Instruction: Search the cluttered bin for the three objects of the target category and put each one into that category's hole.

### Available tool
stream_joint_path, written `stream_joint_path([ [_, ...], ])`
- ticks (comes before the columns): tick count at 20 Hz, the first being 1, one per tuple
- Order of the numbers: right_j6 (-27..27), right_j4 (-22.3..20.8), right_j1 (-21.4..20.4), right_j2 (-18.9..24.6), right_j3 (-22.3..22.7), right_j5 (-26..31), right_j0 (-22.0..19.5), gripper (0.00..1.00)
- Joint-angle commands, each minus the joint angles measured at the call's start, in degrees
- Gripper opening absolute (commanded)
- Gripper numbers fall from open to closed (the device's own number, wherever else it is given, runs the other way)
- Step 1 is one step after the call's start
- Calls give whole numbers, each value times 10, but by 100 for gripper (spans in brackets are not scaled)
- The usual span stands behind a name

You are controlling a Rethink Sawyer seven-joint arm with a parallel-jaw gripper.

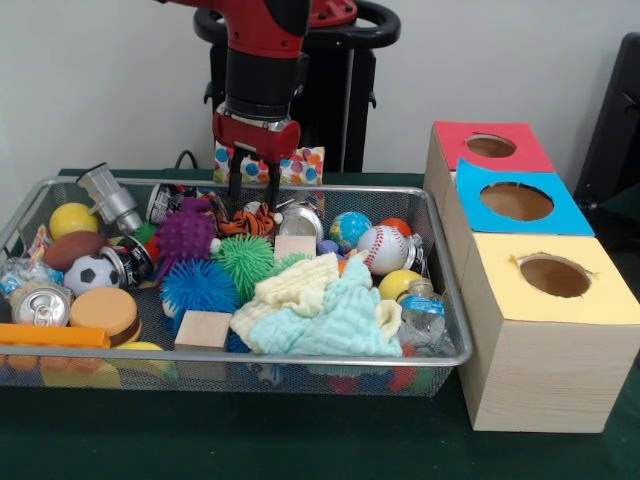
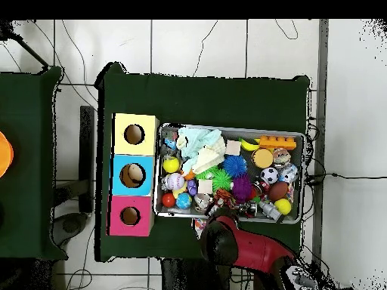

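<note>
Surface: table covered by dark green cloth (image 1: 300, 440) | Resting on it: wire mesh bin (image 1: 330, 372) filled with clutter; row of three wooden boxes (image 1: 545, 375) set just beside the bin, topped yellow, blue and red, each with a round hole.

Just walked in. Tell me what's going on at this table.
A red and black robot arm has its gripper lowered, fingers open, over the far side of a wire bin packed with balls, cans, cloths and blocks. It holds nothing. Beside the bin stand three boxes with holes: red, blue, yellow. Nothing shows in the holes.
</note>
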Motion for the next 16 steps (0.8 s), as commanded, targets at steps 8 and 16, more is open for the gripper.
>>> stream_joint_path([
  [8, 82, 32, 9, 18, -40, -5, 2, 100],
  [16, 81, 30, 4, 22, -34, -3, 7, 100],
])
